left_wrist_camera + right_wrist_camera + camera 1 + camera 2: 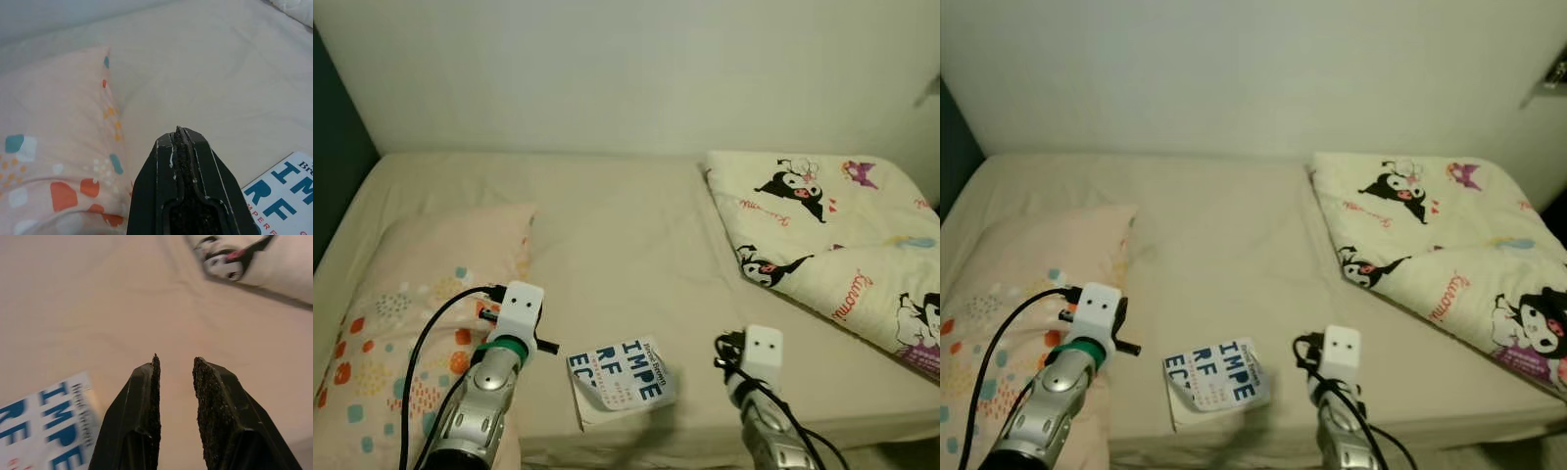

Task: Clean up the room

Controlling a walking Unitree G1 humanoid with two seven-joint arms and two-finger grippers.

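Note:
A white book (622,380) with big blue letters lies on the beige bed (626,225) near its front edge, one cover corner curled up. It sits between my two arms. My left gripper (178,131) hovers over the sheet beside the pillow, its fingers pressed together and holding nothing; the book (281,196) lies just to its right. My right gripper (176,361) hangs over bare sheet right of the book (44,421), open by a narrow gap with nothing in it.
A peach pillow (421,284) with coloured spots lies at the bed's left, under my left arm (514,328). A cream blanket (832,230) with cartoon prints is folded at the right. A pale wall stands behind the bed.

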